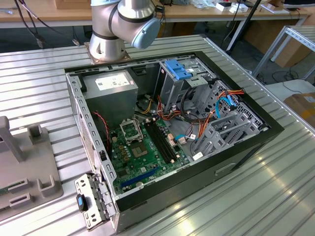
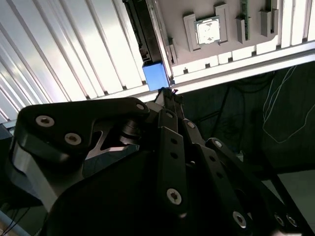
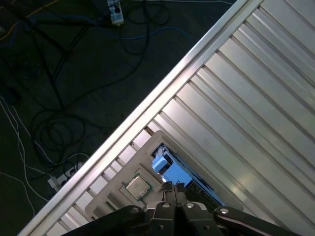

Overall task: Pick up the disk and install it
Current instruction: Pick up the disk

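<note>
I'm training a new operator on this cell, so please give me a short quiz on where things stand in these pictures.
1. True or false: the disk already sits inside the computer case.
2. The tool is nearest to: A the power supply; B the disk's blue rail; C the motherboard.
3. In both wrist views, which small square part lies in the grey tray close to the disk?
Key: 1 false: it lies at the grey tray, by the edge of the ribbed table. 2 B. 3 a processor chip.
</note>
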Robot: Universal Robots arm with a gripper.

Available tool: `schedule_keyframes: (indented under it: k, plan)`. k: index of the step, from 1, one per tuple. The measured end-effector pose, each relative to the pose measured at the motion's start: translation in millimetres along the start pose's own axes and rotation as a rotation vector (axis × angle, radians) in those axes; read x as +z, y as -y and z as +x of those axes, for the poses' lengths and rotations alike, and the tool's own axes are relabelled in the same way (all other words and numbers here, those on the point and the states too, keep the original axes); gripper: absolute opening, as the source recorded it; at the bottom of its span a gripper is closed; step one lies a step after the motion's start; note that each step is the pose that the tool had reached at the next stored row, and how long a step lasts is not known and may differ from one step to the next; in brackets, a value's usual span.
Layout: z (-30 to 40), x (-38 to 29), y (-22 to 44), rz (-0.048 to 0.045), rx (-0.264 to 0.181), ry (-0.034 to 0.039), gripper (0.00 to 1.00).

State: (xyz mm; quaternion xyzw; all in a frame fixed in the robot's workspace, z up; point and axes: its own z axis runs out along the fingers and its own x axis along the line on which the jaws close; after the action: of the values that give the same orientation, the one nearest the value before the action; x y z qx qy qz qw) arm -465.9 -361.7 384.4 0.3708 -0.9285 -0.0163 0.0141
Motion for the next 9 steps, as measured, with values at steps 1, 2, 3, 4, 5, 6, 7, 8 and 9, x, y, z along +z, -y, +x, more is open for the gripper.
schedule_keyframes:
  k: [1, 2, 3, 4, 5, 6, 7, 8, 9]
  plan:
    - [0.0, 0.1, 0.0, 0.0006, -0.037, -0.0014, 0.11]
    - [0.0, 0.2, 0.0, 0.0011, -0.076, -0.0030, 0.11]
    - [-0.1, 0.3, -0.1, 0.0016, -0.113, -0.0046, 0.11]
    - [-0.2, 0.4, -0.2, 0.0021, -0.149, -0.0061, 0.11]
    - [-0.2, 0.4, -0.2, 0.0024, -0.165, -0.0067, 0.11]
    - [-0.2, 0.4, -0.2, 0.0026, -0.180, -0.0072, 0.11]
    - [-0.2, 0.4, -0.2, 0.0027, -0.191, -0.0078, 0.11]
    - [-0.2, 0.4, -0.2, 0.0027, -0.191, -0.0078, 0.11]
    - [-0.2, 0.4, -0.2, 0.0028, -0.191, -0.0078, 0.11]
